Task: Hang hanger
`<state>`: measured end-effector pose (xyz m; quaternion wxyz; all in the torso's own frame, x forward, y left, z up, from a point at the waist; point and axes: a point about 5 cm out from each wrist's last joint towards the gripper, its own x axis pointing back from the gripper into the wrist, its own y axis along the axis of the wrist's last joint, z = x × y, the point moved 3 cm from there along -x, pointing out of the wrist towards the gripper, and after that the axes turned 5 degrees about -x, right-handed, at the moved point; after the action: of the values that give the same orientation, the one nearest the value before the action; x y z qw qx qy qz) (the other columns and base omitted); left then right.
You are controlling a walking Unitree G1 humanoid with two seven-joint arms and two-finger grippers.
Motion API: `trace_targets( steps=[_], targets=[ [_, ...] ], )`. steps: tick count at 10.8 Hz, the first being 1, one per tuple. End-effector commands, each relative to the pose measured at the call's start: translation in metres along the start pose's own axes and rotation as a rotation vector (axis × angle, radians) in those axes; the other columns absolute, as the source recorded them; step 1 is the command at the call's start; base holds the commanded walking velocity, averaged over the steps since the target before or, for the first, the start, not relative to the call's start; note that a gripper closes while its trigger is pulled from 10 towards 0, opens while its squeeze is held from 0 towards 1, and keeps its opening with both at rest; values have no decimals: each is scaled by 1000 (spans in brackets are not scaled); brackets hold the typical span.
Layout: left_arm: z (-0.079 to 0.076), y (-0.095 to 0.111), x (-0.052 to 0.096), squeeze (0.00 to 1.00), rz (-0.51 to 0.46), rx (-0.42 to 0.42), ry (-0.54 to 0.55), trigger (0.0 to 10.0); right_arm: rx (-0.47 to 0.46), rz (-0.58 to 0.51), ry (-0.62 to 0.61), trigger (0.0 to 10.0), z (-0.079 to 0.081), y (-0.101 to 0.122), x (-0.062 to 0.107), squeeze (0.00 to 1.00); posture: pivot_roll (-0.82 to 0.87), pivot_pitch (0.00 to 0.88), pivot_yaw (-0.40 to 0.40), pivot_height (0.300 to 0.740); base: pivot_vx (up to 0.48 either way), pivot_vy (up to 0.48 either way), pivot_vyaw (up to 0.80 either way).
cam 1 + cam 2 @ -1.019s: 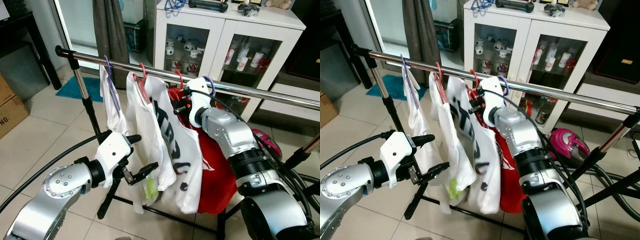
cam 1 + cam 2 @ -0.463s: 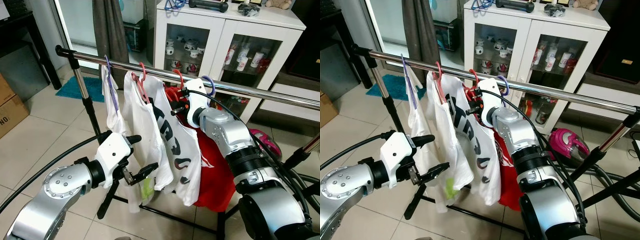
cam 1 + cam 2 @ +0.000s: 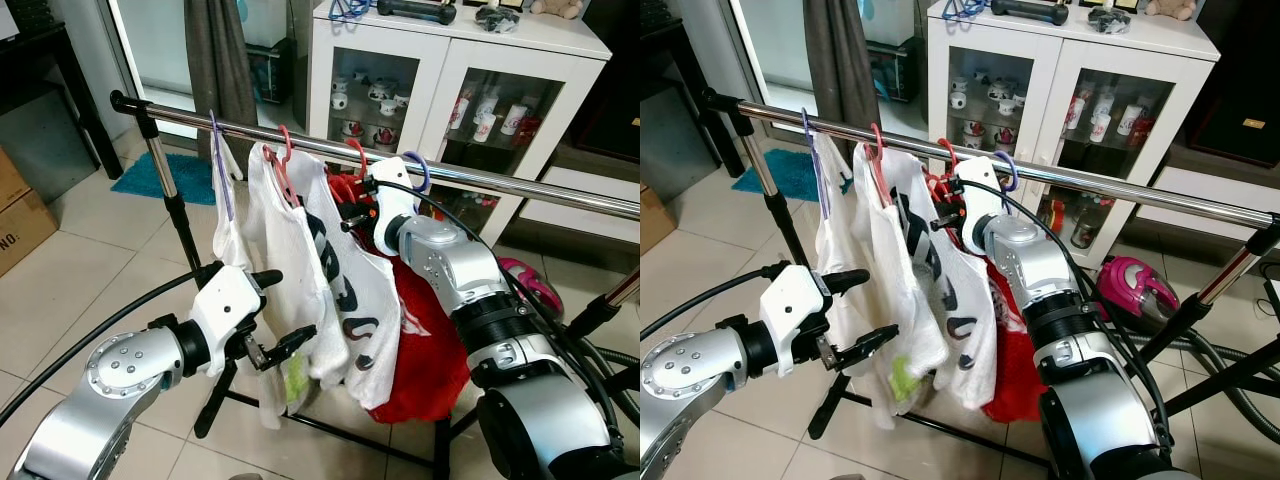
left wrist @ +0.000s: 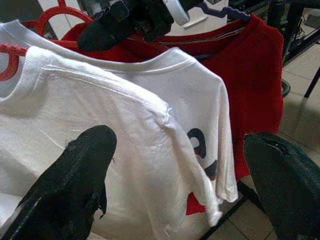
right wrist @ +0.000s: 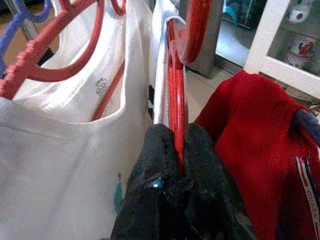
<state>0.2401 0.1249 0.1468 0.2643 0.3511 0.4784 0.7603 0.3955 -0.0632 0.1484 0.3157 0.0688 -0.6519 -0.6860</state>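
Note:
A chrome rail (image 3: pixel 500 182) carries several hangers with clothes. My right gripper (image 3: pixel 352 215) is just under the rail, shut on the neck of a red hanger (image 5: pixel 175 90). That hanger's hook (image 3: pixel 357 153) curves over the rail. From it hangs a white T-shirt with black print (image 3: pixel 350 290), with a red shirt (image 3: pixel 425 340) on a purple hanger (image 3: pixel 420 170) behind it. Lower down, my left gripper (image 3: pixel 285 308) is open beside the white shirts, holding nothing; its fingers (image 4: pixel 75 185) frame the printed shirt.
To the left on the rail are another red hanger (image 3: pixel 282 150) and a purple one (image 3: pixel 215 130), both with white garments. A white glass-door cabinet (image 3: pixel 440 70) stands behind. A pink vacuum (image 3: pixel 1135 285) and the rack's legs (image 3: pixel 330 425) are on the tiled floor.
My right gripper has held the red hanger at about the same place on the rail. The printed white shirt has swung and turned more edge-on. My left gripper has stayed in place, open.

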Motion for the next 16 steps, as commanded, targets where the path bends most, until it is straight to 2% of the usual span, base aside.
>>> trace_targets(
  steps=[1,3,5,6,7,8,10,11,12,13,15,16],
  targets=[
    [-1,-1,0,0,10,-12,-8,10000,6,-43,5,0,-1,9,1,0,181,0,-42,740,0,0,0],
    [2,1,-1,0,4,-21,-6,10000,8,-106,24,0,0,18,4,0,189,0,-35,740,0,0,0],
    [8,9,-4,0,-48,7,49,10000,30,-180,52,0,-7,29,22,0,187,0,-35,740,0,0,0],
    [13,10,-9,0,-61,38,125,10000,88,-170,38,0,-15,26,34,0,177,0,-22,740,0,0,0],
    [18,6,-14,0,-61,61,229,10000,179,-131,33,0,-19,17,49,0,165,0,-17,740,0,0,0],
    [13,2,-18,0,-66,80,263,10000,195,-96,33,0,-21,3,67,0,161,0,-15,740,0,0,0],
    [8,4,-23,0,-93,110,299,10000,177,-50,11,0,-20,-24,93,0,149,0,-7,740,0,0,0],
    [7,3,-23,0,-88,111,306,10000,160,-38,18,0,-15,-33,100,0,148,0,-3,740,0,0,0],
    [9,1,-23,0,-82,115,324,10000,156,-26,24,902,-8,-44,108,0,147,0,1,740,-259,0,0],
    [8,-1,-22,0,-81,114,326,10000,158,-12,-18,10000,-9,-55,116,0,145,0,2,740,-262,0,0],
    [7,-1,-20,0,-77,106,325,10000,116,-21,-100,10000,-12,-65,124,0,149,0,-6,740,-261,0,0],
    [7,-1,-19,0,-76,107,324,10000,127,-16,-117,10000,-11,-70,126,0,151,0,-9,740,-304,0,0]
  ],
)
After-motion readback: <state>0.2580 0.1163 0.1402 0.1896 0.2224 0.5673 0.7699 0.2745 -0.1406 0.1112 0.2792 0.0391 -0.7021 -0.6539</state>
